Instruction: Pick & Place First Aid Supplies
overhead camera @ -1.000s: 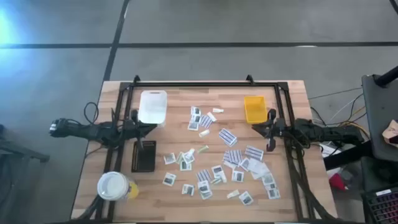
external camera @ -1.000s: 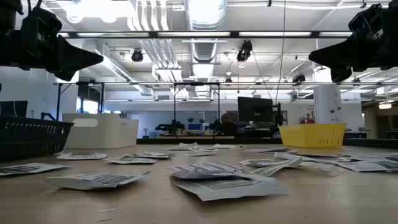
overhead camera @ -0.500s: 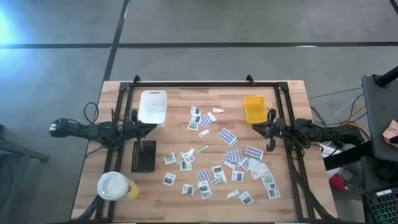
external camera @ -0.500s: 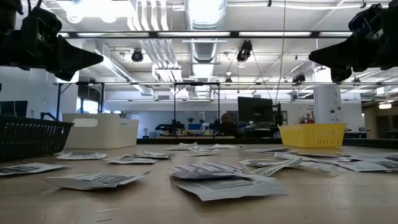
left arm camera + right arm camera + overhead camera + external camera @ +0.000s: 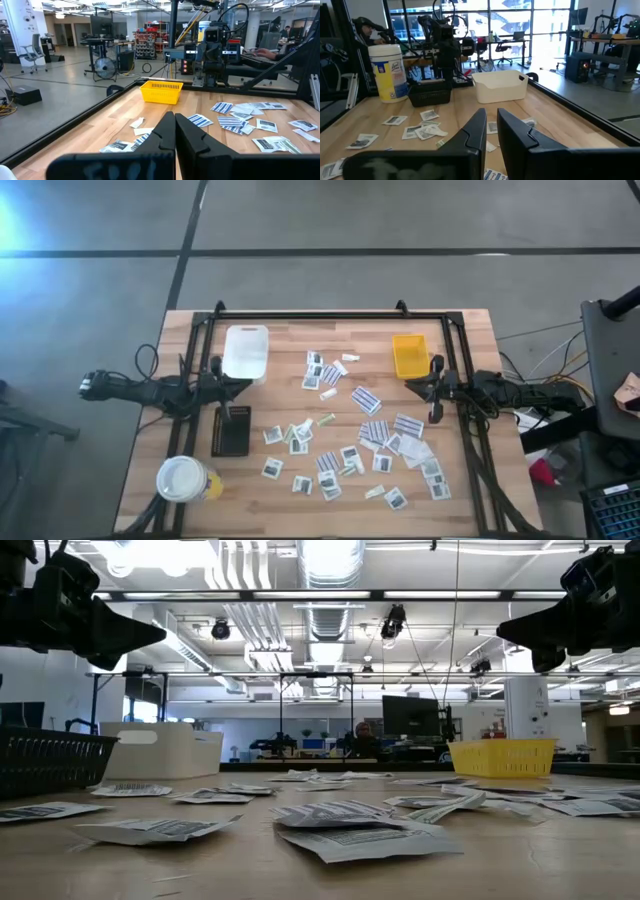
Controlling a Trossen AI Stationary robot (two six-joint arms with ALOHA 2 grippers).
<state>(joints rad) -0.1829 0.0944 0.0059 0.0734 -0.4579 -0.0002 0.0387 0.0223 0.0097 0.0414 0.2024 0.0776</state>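
The first aid supplies (image 5: pixel 350 430) lie scattered flat on the wooden table's middle and right: several small white packets with dark patches, striped strips (image 5: pixel 366 400) and tiny pieces. My left gripper (image 5: pixel 250 383) hangs shut above the table's left side, between the white tray and the black tray, and points toward the right. My right gripper (image 5: pixel 407 385) hovers near the yellow tray and points left. Its fingers (image 5: pixel 479 125) stand a narrow gap apart with nothing between them. Both are well above the packets in the low view.
A white tray (image 5: pixel 246 352) stands at the far left and a yellow tray (image 5: pixel 409 355) at the far right. A black tray (image 5: pixel 231 430) is at the left, with a white-topped yellow and white wipes canister at the near left corner. A black frame (image 5: pixel 330 314) rims the table.
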